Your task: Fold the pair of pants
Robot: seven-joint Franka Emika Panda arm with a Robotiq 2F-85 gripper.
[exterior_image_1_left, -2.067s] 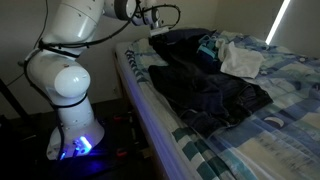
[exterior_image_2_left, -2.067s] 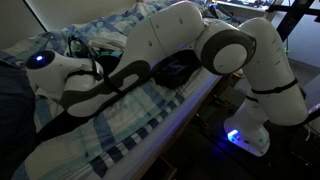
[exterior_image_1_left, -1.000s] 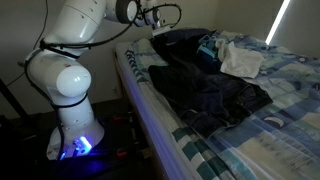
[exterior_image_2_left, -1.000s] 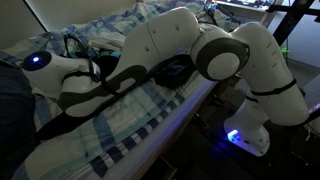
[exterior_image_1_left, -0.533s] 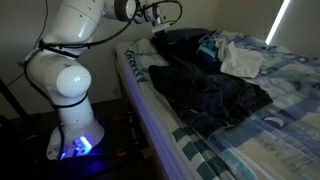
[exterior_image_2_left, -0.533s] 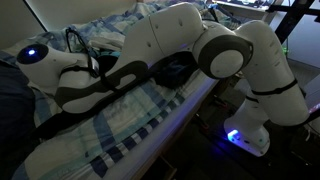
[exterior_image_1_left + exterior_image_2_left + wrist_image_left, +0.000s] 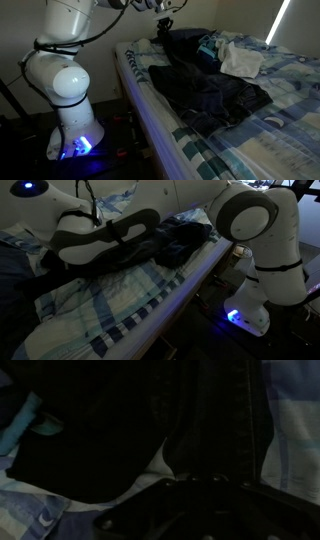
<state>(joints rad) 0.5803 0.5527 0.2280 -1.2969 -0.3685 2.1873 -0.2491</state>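
One gripper (image 7: 164, 20), jaws together, pinches an edge of the one pair of pants (image 7: 212, 95), which lies crumpled on one plaid sheet (image 7: 288, 115), beside one white cloth (image 7: 241, 62).

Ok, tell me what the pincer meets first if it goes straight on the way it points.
The pair of pants: the pincer points down at the bed, and dark denim fills the wrist view right ahead. It looks shut on a fold, though the dim pictures leave depth unclear.
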